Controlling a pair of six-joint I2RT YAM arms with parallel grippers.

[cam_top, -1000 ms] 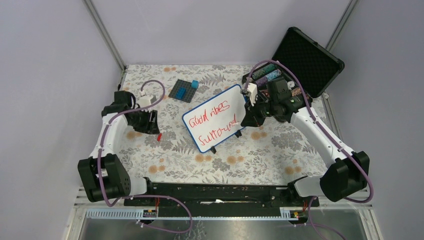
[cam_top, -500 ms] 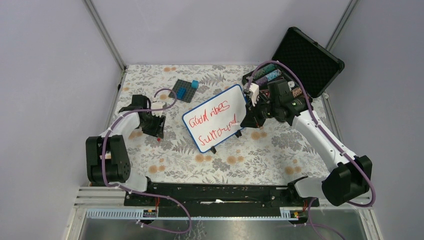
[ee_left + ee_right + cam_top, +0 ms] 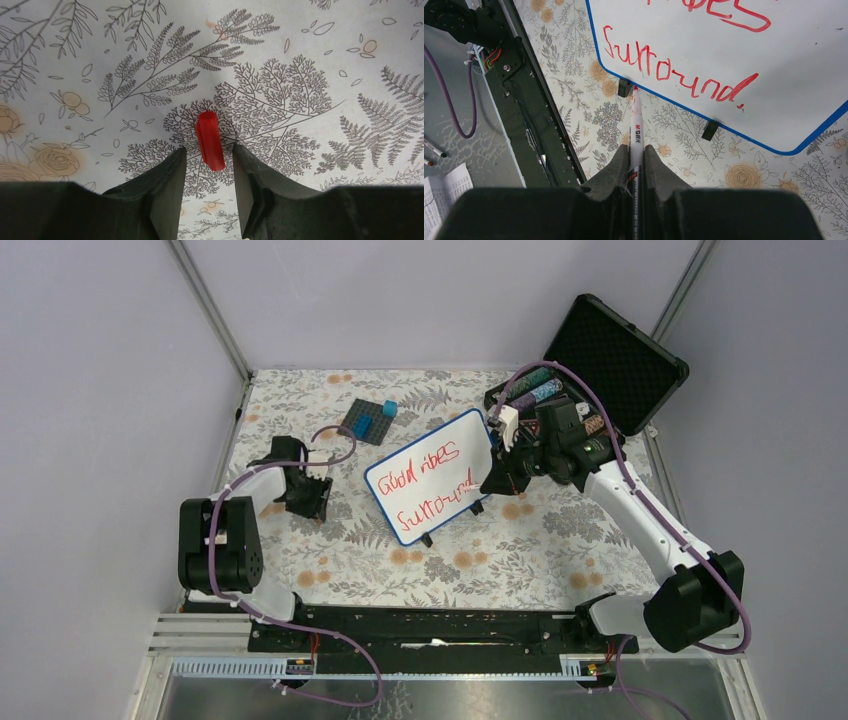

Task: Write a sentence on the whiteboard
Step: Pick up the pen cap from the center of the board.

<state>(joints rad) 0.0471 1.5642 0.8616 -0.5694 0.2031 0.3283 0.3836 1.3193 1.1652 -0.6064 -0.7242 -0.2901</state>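
Top view, left of frame: left gripper (image 3: pixel 308 496) sits low over the floral cloth (image 3: pixel 470 560), fingertips hidden under the wrist there. Left wrist cam shows them: fingers (image 3: pixel 167 172) well apart, gripping nothing, w/ 1 red cap (image 3: pixel 210 141) lying on the cloth in the gap, clear space either side (cap can't be seen from above).

Upper centre-left: 1 dark grey baseplate (image 3: pixel 362 426) w/ 1 blue brick (image 3: pixel 388 408) at its upper-right corner.

Centre: 1 whiteboard (image 3: pixel 448 502), set at an angle in the frame, on 2 black feet (image 3: pixel 427 538). The sentence (image 3: pixel 424 486) is red, 2 lines, approx. "Good vibes / Surround". In the right wrist cam the top line is cut off by the frame edge; only the lower line reads whole.

Right of centre: right gripper (image 3: pixel 497 478) at the board's right edge, fingertips hard to make out from above. Its wrist cam shows them closed tight on 1 marker (image 3: pixel 636 125), tip near the board's lower blue rim, just beside one foot; touching or not, can't tell.

Upper right: 1 open black case (image 3: pixel 612 352), contents too small to identify.

2 arms in all.
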